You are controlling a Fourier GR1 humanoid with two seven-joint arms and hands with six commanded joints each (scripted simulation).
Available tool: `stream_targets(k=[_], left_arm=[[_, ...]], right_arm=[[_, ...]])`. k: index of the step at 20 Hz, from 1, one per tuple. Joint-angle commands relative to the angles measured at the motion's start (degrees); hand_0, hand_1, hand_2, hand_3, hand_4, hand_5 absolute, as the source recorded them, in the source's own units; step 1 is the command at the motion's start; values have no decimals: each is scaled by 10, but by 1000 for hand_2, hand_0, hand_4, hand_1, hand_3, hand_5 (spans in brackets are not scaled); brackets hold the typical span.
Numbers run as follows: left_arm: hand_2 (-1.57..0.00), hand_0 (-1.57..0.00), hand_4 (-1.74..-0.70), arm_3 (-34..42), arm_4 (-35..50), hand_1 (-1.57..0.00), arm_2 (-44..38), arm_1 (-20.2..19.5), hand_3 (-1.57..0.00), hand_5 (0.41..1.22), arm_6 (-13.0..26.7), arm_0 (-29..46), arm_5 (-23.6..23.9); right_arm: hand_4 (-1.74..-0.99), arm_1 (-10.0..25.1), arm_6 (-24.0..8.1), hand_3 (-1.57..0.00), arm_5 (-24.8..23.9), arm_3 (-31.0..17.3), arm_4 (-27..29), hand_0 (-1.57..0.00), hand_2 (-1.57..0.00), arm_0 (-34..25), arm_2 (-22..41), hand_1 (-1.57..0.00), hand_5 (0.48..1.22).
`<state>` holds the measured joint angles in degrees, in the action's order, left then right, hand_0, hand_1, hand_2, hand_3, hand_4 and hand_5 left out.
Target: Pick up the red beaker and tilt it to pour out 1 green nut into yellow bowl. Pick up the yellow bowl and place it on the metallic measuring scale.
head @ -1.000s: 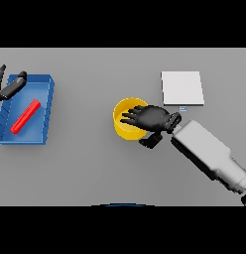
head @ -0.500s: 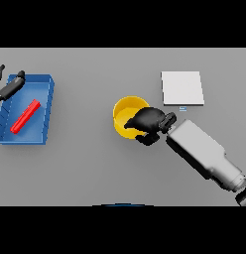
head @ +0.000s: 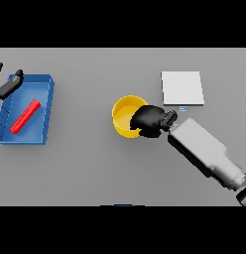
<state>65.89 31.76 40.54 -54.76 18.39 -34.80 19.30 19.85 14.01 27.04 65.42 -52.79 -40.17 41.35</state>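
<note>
I see my right hand (head: 151,120) curled over the bowl's (head: 126,115) 3 o'clock rim, gripping it for lifting to the scale (head: 182,88) at 1 o'clock. Left hand (head: 9,86) idles over the bin (head: 45,111).

desk (head: 85,168): matt grey, smooth, no grain
bowl (head: 123,115): plain yellow, smooth, plastic-looking, no shine
scale (head: 182,88): pale grey-white top, flat, matt; looks more painted than bare metal
tray (head: 45,109): blue, smooth, plastic-looking
beaker (head: 25,116): red, smooth, dull
right hand (head: 151,120): black, matt
forearm (head: 202,151): grey shell, smooth, faint sheen
</note>
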Motion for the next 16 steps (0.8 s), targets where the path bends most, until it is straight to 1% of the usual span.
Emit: stream_targets(k=[1, 3, 4, 6, 8, 9, 10, 12, 13, 14, 16], left_arm=[[1, 1, -719, 4, -1, 1, 2, -1, 1, 696, -2, 5, 2], [1, 1, -717, 11, 0, 1, 4, -1, 1, 693, -5, 13, 4], [1, 1, -716, 6, -1, 1, 4, 2, 1, 694, 0, 7, 3], [1, 1, -717, 0, 1, 1, 2, 5, 1, 696, -4, 7, 0], [1, 1, -723, 1, 0, 1, 2, 5, 1, 694, -4, 9, 6], [1, 1, -724, 1, -1, 1, 3, 7, 1, 693, -3, 7, 6], [1, 1, -724, 5, 1, 1, 2, 2, 1, 693, 1, 6, 4], [1, 1, -722, -3, -3, 1, 5, 6, 1, 688, -5, 6, -1], [1, 1, -717, 2, -5, 1, 7, 2, 1, 686, 4, 4, 0], [1, 1, -714, 5, -5, 1, 6, -1, 1, 686, 5, 3, -2], [1, 1, -716, 9, -1, 1, 2, -1, 1, 686, -2, 5, 1]], right_arm=[[-1708, 7, 3, -1233, 3, 6, 2, -1483, -1293, -1, -5, -1477, 1197], [-1720, 11, -10, -1285, 9, 22, 8, -1515, -1314, 7, -10, -1511, 1206], [-1724, 6, -12, -1311, 7, 18, 10, -1526, -1319, 4, -14, -1523, 1209], [-1730, 14, -17, -1340, 18, 30, 22, -1542, -1331, 2, -28, -1540, 1213], [-1734, 22, -27, -1317, 36, 57, 33, -1553, -1344, 4, -42, -1551, 1216], [-1735, 24, -33, -1284, 41, 61, 36, -1556, -1389, 2, -48, -1555, 1217], [-1737, 35, -36, -1252, 49, 80, 41, -1559, -1414, 5, -56, -1558, 1218], [-1738, 53, -35, -1208, 53, 101, 46, -1563, -1432, 7, -71, -1563, 1219], [-1739, 64, -44, -1194, 53, 118, 46, -1565, -1426, 11, -79, -1565, 1219], [-1739, 67, -60, -1180, 51, 127, 46, -1566, -1455, 14, -86, -1566, 1220], [-1740, 62, -75, -1164, 51, 133, 46, -1568, -1497, 13, -92, -1568, 1220]])
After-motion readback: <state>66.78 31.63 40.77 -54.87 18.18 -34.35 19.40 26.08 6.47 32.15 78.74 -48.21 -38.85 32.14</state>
